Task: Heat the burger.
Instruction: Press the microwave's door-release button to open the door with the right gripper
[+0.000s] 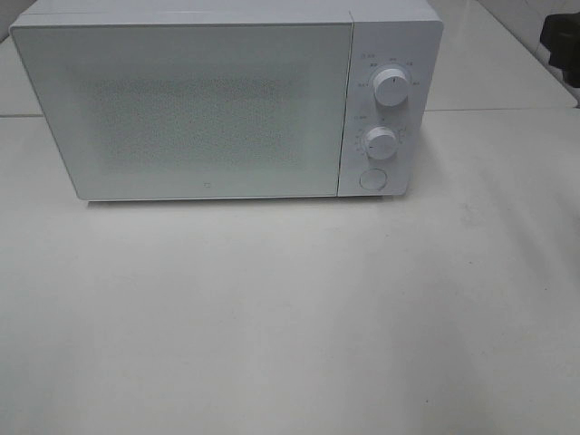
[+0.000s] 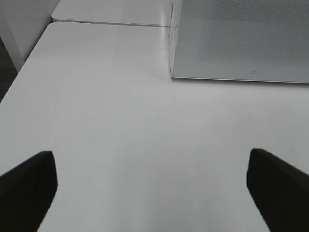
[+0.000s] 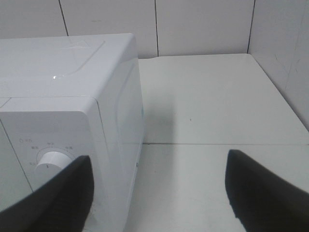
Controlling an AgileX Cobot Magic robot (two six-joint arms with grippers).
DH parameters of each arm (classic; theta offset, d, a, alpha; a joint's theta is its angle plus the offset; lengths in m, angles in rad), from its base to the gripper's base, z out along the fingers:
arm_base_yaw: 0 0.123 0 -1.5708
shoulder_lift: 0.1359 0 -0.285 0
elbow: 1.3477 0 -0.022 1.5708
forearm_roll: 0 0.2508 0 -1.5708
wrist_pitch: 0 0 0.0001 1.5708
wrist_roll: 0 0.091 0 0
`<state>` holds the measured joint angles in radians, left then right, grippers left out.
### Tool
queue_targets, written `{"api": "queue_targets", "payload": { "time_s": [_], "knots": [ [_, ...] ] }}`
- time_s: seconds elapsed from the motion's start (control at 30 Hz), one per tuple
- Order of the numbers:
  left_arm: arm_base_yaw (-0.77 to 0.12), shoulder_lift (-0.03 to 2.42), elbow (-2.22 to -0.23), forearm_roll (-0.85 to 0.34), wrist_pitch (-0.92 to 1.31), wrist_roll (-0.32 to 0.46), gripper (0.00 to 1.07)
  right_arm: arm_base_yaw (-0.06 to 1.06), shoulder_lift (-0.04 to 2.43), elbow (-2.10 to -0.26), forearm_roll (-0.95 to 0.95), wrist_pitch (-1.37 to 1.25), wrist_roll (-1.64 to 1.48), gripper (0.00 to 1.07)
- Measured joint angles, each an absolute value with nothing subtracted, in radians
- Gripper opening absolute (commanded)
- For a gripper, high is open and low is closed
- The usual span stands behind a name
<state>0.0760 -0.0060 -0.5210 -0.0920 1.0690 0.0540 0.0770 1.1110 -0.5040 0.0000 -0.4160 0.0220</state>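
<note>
A white table (image 1: pixel 290 317) fills most of the high view, with a thin seam running across it toward the back. On its far half stands a white microwave (image 1: pixel 227 100), front facing the camera. Its wide door (image 1: pixel 136 154) is shut flush and takes up most of the front. The door's window is pale and speckled, and nothing can be made out through it.

The burger appears in none of the three views, so I cannot tell where it is, nor whether it sits behind that closed door.

The left pincer (image 2: pixel 152 193) hangs above bare table in front of the microwave's left front corner. Its two dark fingers (image 2: pixel 26 188) are spread wide with nothing between them. The right pincer (image 3: pixel 157 193) is up beside the microwave's right side, at about the height of the controls. It too is spread wide and holds nothing. In its own camera, one finger overlaps the front corner of the microwave and the other stands over open table. Only part of the right pincer shows in the high view, at the top right edge.

To the right of the door is a narrow control panel (image 1: pixel 388 54). It carries an upper knob (image 1: pixel 391 88) ringed with small markings, a slightly smaller lower knob (image 1: pixel 381 143) just below it, and a round button (image 1: pixel 372 178) at the bottom.
</note>
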Motion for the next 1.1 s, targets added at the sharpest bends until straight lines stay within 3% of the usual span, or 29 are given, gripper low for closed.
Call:
{"api": "queue_targets", "payload": {
  "time_s": [0.47,0.7,0.8,0.87,1.1],
  "knots": [
    [0.076,-0.006,-0.521,-0.092,1.069,0.054,1.0,0.099,1.314,-0.307,0.202,-0.852,-0.067,0.75],
    [0.076,-0.006,-0.521,-0.092,1.069,0.054,1.0,0.277,1.422,-0.263,0.373,-0.982,-0.14,0.75],
    [0.076,-0.006,-0.521,-0.092,1.069,0.054,1.0,0.299,1.437,-0.262,0.396,-0.998,-0.145,0.75],
    [0.076,-0.006,-0.521,-0.092,1.069,0.054,1.0,0.412,1.512,-0.263,0.494,-1.061,-0.162,0.75],
    [0.076,-0.006,-0.521,-0.092,1.069,0.054,1.0,0.583,1.604,-0.266,0.65,-1.14,-0.183,0.75]
  ]
}}
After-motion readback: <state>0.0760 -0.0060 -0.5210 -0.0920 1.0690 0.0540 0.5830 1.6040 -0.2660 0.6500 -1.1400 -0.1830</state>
